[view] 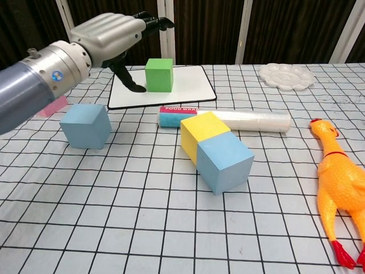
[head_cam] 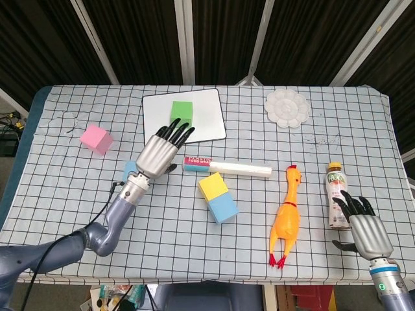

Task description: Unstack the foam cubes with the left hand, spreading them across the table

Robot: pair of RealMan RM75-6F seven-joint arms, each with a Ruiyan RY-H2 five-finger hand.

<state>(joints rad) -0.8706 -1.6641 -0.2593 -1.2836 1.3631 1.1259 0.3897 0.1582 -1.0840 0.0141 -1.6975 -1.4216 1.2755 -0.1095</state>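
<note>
In the head view, the green foam cube [head_cam: 181, 110] sits flat on the white board [head_cam: 207, 123] at the far side of the checked tablecloth [head_cam: 78, 188], just beyond the fingertips of the left hand [head_cam: 160, 151], apart from them. That hand hangs with fingers spread and straight, holding nothing. The yellow cube [head_cam: 212, 186] and blue cube [head_cam: 222, 208] lie touching at the table's middle; a pink cube [head_cam: 95, 139] stands far left. The right hand [head_cam: 366, 230], fingers apart and empty, rests near the bottle [head_cam: 336, 194]. In the chest view, the left hand [view: 108, 35] hovers left of and above the green foam cube [view: 159, 75], thumb pointing down beside it without touching. A second, matte blue block [view: 85, 126] sits to the near left.
</note>
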